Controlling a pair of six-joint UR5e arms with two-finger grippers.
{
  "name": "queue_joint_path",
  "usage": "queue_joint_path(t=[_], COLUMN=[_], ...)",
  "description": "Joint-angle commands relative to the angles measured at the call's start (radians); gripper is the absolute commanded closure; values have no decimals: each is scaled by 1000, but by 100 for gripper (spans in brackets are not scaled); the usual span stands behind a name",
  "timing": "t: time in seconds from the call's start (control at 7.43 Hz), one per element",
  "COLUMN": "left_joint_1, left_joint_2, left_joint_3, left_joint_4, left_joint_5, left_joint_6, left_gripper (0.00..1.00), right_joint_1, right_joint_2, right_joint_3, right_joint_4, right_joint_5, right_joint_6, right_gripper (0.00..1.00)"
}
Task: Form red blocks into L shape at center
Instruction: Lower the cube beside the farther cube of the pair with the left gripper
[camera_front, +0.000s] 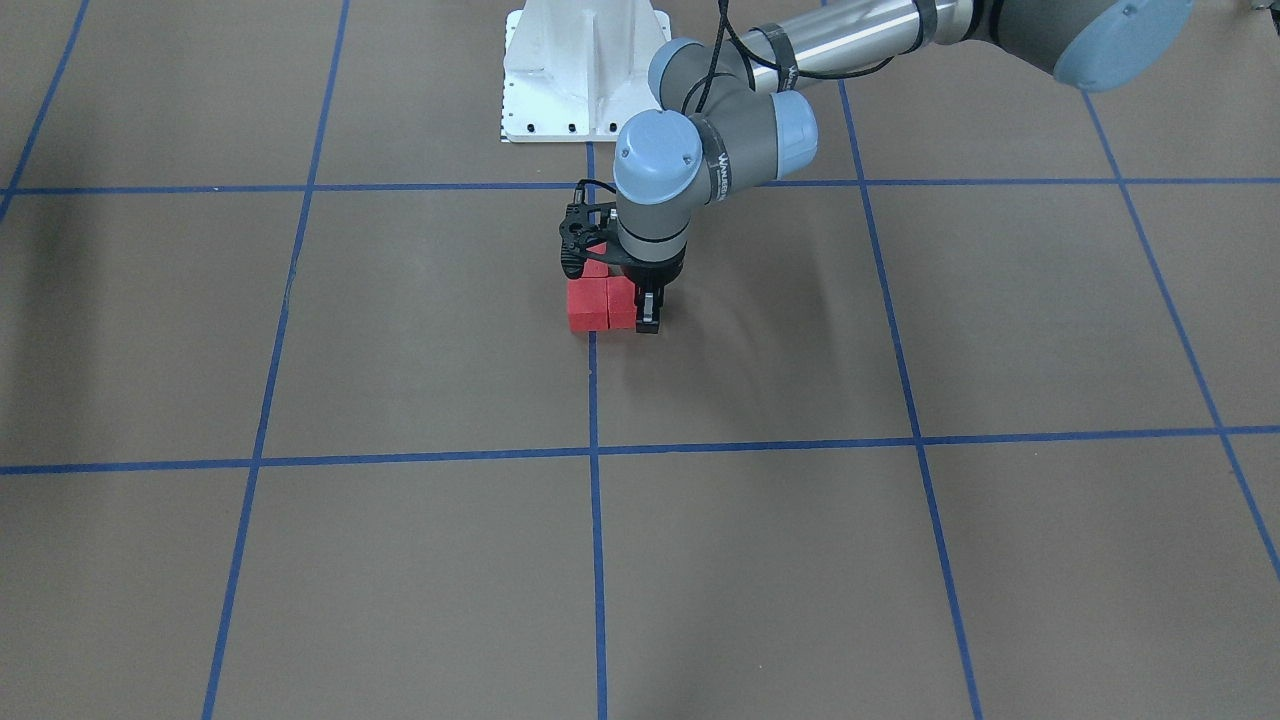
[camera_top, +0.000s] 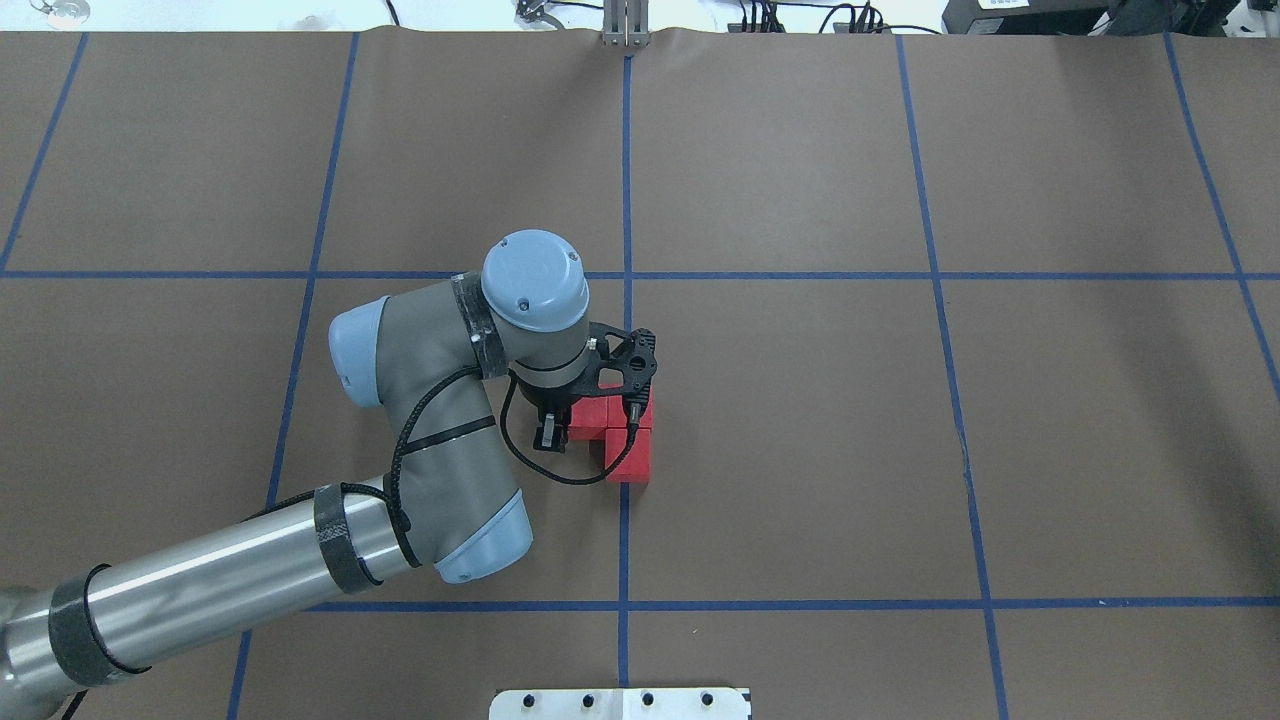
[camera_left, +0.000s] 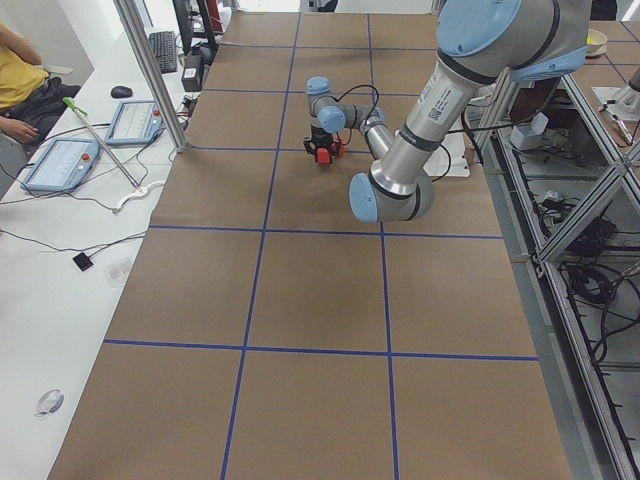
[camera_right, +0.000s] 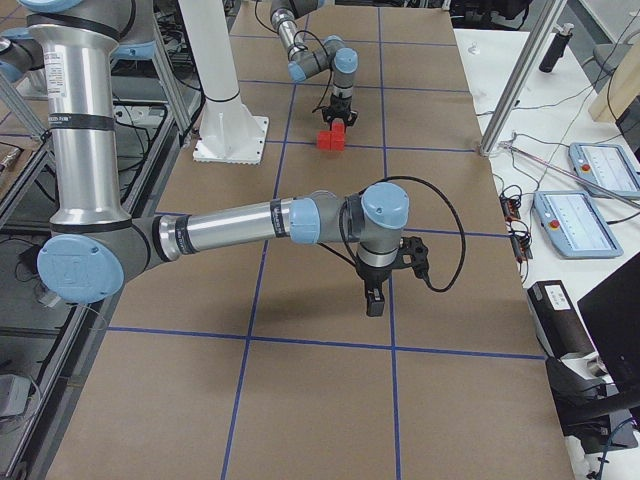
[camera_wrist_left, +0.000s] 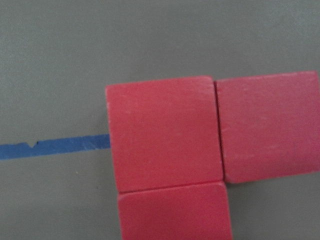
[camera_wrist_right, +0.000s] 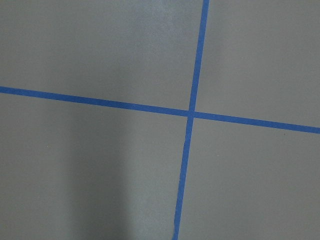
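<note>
Three red blocks (camera_top: 628, 455) lie touching in an L shape on the centre blue line. They also show in the front view (camera_front: 588, 304) and fill the left wrist view (camera_wrist_left: 165, 132). My left gripper (camera_top: 546, 434) is down at table level right beside the L, on its left in the overhead view, with its fingers part open and most likely a red block between them. In the front view the left gripper (camera_front: 648, 312) is against the right side of the blocks. My right gripper (camera_right: 374, 303) shows only in the exterior right view, over bare table near a grid crossing. I cannot tell whether it is open or shut.
The brown table is marked with a blue tape grid (camera_top: 626, 605). The white robot base (camera_front: 585, 70) stands at the robot's edge of the table. Operator tablets (camera_left: 60, 160) and a person sit beyond the far edge.
</note>
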Motion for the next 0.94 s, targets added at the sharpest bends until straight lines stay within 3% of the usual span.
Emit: queue_joint_path(t=[0.0,0.4,0.54,0.81], left_joint_1=[0,0,0,-3], left_joint_2=[-1,0,0,0], left_joint_3=[3,17,17,17], left_joint_4=[-1,-29,-29,-29], left_joint_5=[-1,-1,-1,-1], left_joint_6=[0,0,0,0], left_gripper=[60,58,52,26], right_joint_1=[0,0,0,0], right_joint_2=[0,0,0,0], right_joint_3=[0,0,0,0], right_joint_4=[0,0,0,0], right_joint_5=[0,0,0,0], right_joint_6=[0,0,0,0], right_gripper=[0,0,0,0])
